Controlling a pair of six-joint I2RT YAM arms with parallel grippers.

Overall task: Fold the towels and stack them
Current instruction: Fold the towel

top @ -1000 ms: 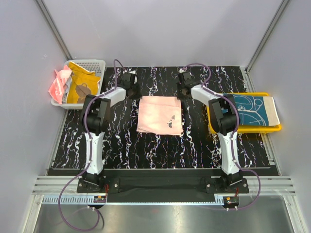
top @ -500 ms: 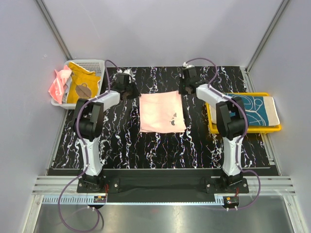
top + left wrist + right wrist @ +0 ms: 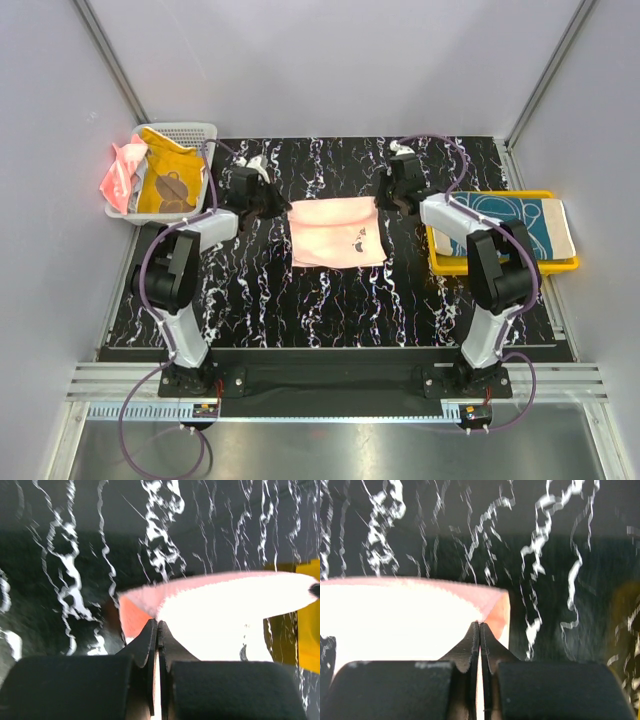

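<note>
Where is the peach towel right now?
In the top view, the peach towel sits mid-table, its far corners pinched by the left gripper and right gripper.

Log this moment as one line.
left gripper: shut on peach towel corner | right gripper: shut on other corner | teal towel: on yellow tray

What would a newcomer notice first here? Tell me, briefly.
The peach towel lies mid-table, its two far corners pinched in the shut jaws of both arms. Next comes the teal towel in the yellow tray at right. At far left, the orange towel and pink towel sit in the white basket.
</note>
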